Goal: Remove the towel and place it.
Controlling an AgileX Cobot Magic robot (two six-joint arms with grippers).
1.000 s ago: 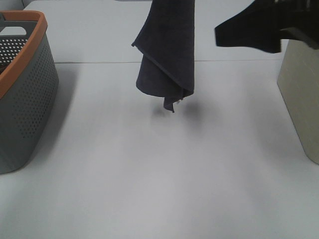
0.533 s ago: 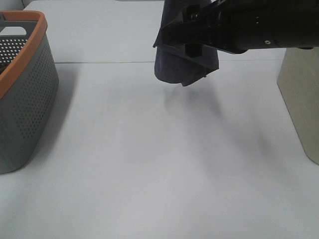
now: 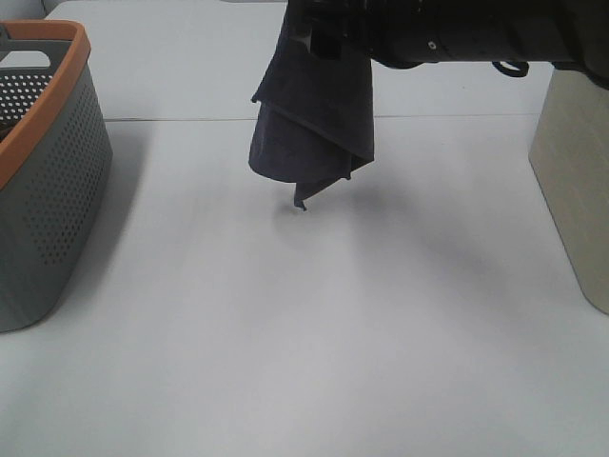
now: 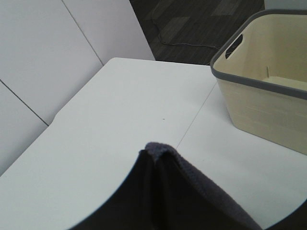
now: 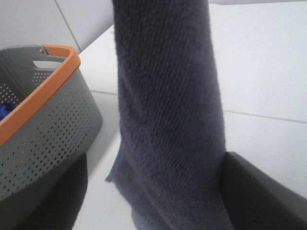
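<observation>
The dark charcoal towel (image 3: pixel 316 124) hangs bunched in the air above the far middle of the white table (image 3: pixel 285 343), its lowest corner just off the surface. Its top runs out of the exterior view. In the left wrist view the towel (image 4: pixel 187 196) bunches up at my left gripper (image 4: pixel 158 160), which is shut on it; the fingers are hidden under the cloth. My right arm reaches across from the right, with my right gripper (image 3: pixel 319 33) at the towel's upper part. In the right wrist view the towel (image 5: pixel 168 105) hangs between the open fingers (image 5: pixel 259 196) of my right gripper (image 5: pixel 153 196).
A grey perforated basket with an orange rim (image 3: pixel 43 181) stands at the table's left edge, also in the right wrist view (image 5: pixel 43 120). A beige bin with a grey rim (image 3: pixel 576 190) stands at the right, also in the left wrist view (image 4: pixel 268 100).
My right arm has swung in from the right to the hanging towel, its fingers now either side of it. The towel rose briefly, then hangs low again, shifted slightly left.
</observation>
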